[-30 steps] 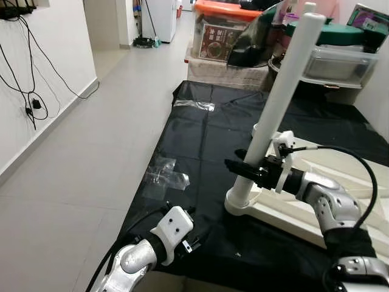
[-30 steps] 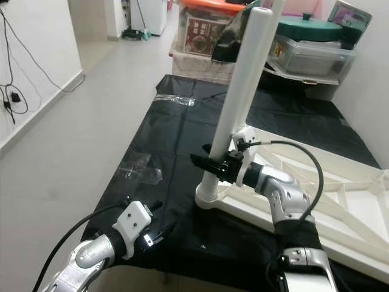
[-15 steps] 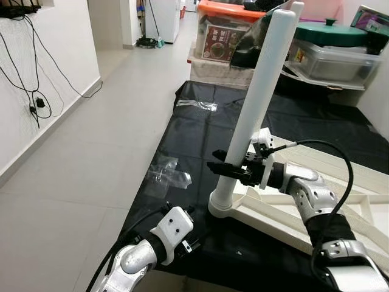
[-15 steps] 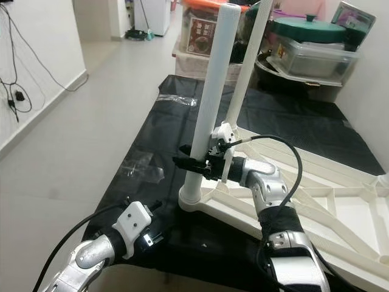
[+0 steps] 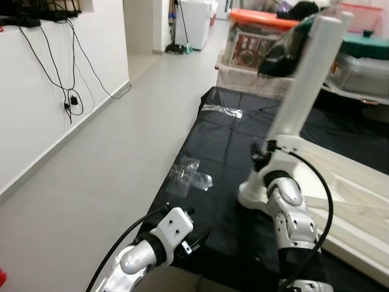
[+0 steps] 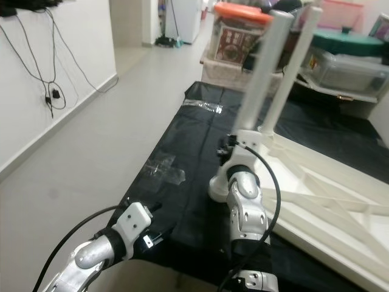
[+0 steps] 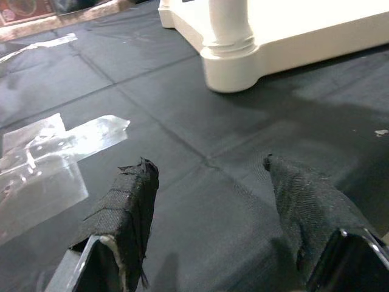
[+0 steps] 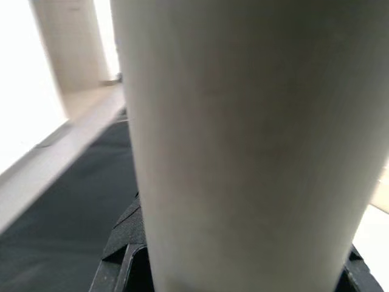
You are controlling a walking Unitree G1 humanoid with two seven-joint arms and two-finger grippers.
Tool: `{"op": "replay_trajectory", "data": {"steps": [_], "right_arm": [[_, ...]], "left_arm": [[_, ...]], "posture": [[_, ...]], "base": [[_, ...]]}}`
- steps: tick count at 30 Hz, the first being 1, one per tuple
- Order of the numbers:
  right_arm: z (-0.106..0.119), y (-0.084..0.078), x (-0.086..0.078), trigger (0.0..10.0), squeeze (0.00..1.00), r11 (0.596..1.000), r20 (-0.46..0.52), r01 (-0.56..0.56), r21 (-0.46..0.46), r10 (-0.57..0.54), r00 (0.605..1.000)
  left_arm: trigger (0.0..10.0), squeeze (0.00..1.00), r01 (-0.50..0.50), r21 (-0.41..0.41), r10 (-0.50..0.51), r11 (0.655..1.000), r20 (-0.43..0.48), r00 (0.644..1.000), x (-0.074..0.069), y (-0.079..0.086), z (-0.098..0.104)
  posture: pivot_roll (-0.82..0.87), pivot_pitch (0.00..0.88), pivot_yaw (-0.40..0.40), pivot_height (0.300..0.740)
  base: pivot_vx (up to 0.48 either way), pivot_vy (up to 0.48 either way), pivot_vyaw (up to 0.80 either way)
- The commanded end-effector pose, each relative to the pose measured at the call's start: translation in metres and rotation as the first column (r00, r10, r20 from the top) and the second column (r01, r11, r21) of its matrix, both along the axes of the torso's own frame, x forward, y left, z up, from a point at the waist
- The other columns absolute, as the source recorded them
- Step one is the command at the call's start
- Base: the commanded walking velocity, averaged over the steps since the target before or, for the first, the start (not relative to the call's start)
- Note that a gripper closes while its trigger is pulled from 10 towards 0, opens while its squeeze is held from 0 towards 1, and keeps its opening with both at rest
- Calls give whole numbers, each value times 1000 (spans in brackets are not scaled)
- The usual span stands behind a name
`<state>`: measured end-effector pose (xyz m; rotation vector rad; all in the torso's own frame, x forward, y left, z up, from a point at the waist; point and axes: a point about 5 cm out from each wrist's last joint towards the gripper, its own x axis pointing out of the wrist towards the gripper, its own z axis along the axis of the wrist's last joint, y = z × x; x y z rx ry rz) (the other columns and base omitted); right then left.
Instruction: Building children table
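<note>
Table leg (image 5: 307, 79) gripped by right hand (image 5: 262, 159).

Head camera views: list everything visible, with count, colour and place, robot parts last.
table leg: one, white, upright at the corner of the tabletop
second leg: one, white, behind the first
tabletop: one, white, upside down on the sheet
sheet: one, black, on the work table
tape: clear strips, on the sheet's left edge
storage boxes: several, beyond the sheet
cables: black, on the left wall
left gripper: open above the sheet
right gripper: around the nearer leg
</note>
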<state>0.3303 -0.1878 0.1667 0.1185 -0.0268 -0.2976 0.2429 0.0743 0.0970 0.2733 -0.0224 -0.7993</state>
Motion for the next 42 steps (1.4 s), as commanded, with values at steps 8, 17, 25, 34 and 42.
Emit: {"op": "replay_trajectory", "data": {"steps": [8,17,25,34,42], "right_arm": [[-8,40,0,10000,1000,984,69,-121,131,113,991],[-2,12,4,10000,0,831,104,-552,70,545,832],[12,-2,6,10000,0,393,-21,-919,40,920,392],[18,13,24,0,0,160,-43,-985,63,987,157],[15,18,28,0,0,258,-33,-966,-8,965,259]], "left_arm": [[10000,0,1,-8,-1,1000,0,1000,-1,-1,0],[10000,0,5,-14,-5,1000,3,1000,1,-5,0],[10000,0,14,-23,-14,1000,-1,1000,2,-8,1],[10000,0,8,-16,-8,1000,4,1000,2,-8,0],[10000,0,5,-17,-5,1000,3,1000,1,-6,0]], "posture": [[170,0,-132,740],[137,0,-133,740],[119,0,-118,740],[147,0,-135,740],[144,0,-131,740]], "base": [[0,0,0],[0,0,0],[0,0,0],[0,0,0],[0,0,0]]}}
